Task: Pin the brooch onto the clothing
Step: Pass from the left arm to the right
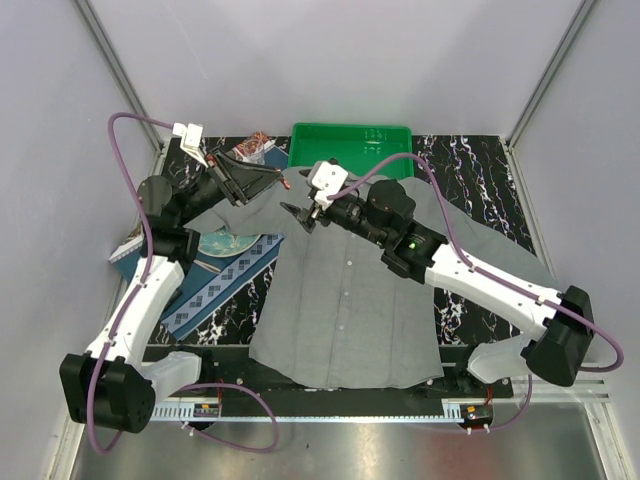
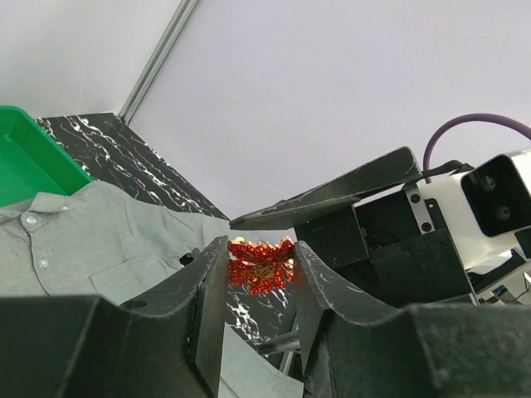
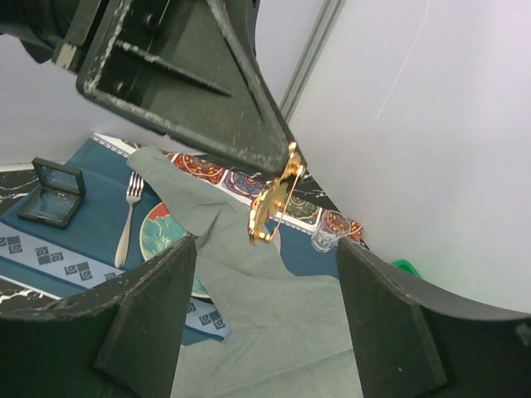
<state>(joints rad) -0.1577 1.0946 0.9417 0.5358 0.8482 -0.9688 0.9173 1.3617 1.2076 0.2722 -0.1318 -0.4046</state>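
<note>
The brooch [image 2: 261, 264], small, red and glinting, is pinched between my left gripper's [image 2: 261, 253] two dark fingers. In the right wrist view it shows edge-on with a gold back [image 3: 270, 207], at the tip of the left fingers. The left gripper [image 1: 278, 182] hovers over the collar end of the grey shirt [image 1: 340, 300], which lies flat on the table. My right gripper [image 1: 303, 215] is open and empty, close to the left one and just below the brooch, jaws wide apart [image 3: 265, 249]. The shirt also shows in both wrist views [image 2: 75, 240] [image 3: 274, 323].
A green tray [image 1: 350, 140] stands behind the shirt's collar. Left of the shirt, a blue patterned placemat [image 1: 215, 285] holds a round red-and-teal plate [image 3: 158, 236], a fork [image 3: 129, 215] and a small dark box [image 3: 51, 192]. A glass [image 3: 326, 236] stands farther back.
</note>
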